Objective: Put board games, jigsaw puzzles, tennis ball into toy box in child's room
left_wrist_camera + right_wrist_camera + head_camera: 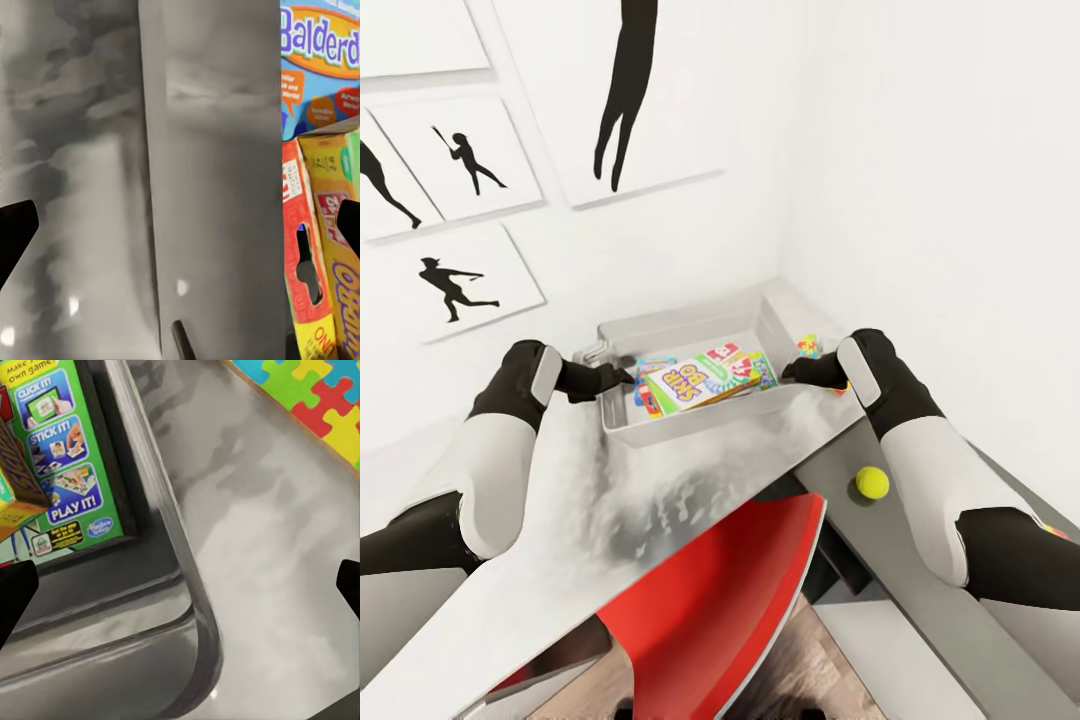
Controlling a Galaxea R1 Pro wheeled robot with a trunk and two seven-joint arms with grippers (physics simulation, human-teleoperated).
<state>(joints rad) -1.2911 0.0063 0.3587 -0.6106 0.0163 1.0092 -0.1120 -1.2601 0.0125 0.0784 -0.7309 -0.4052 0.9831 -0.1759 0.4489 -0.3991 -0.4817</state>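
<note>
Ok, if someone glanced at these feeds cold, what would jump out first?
Probably the toy box on the light-grey table, packed with bright board games, both grippers at its two ends. Next, the tennis ball alone on the darker section and a jigsaw puzzle lying outside the box. Then the red chair below.
</note>
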